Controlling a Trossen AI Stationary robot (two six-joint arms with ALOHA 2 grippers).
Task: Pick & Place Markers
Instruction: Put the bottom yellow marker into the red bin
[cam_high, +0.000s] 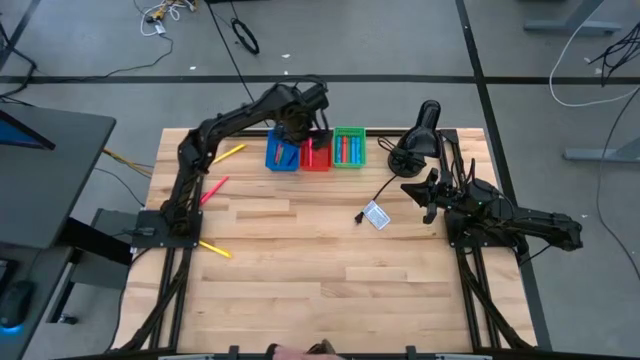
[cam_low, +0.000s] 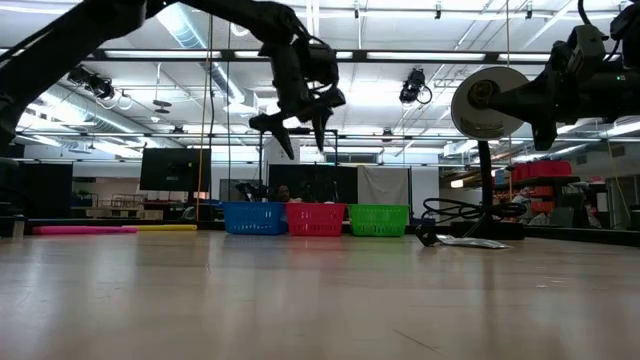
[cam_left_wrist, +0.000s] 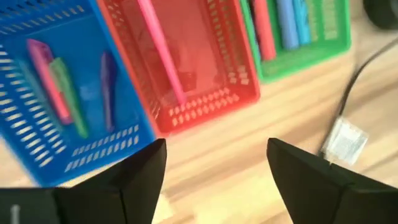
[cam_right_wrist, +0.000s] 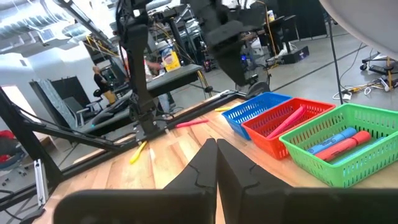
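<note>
A: Hovering over the far bins, left pincer (cam_low: 297, 125) released, holding nothing. Right pincer (cam_right_wrist: 216, 163) clenched, right side of desk (cam_high: 300, 280).

B: Markers?

A: Pink marker (cam_left_wrist: 160, 50) in red bin (cam_high: 316, 153), more in blue bin (cam_high: 282, 155) and green bin (cam_high: 349, 147). Three loose markers (cam_high: 214, 189) on desk's left.

Wood plank table (cam_high: 300, 260), smooth; perforated plastic bins (cam_left_wrist: 205, 74); matt black pincer (cam_left_wrist: 214, 177)

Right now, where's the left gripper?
In the high view the left gripper hangs open at the table's far edge, above the blue bin and red bin; the low view shows it raised well clear of them.
</note>
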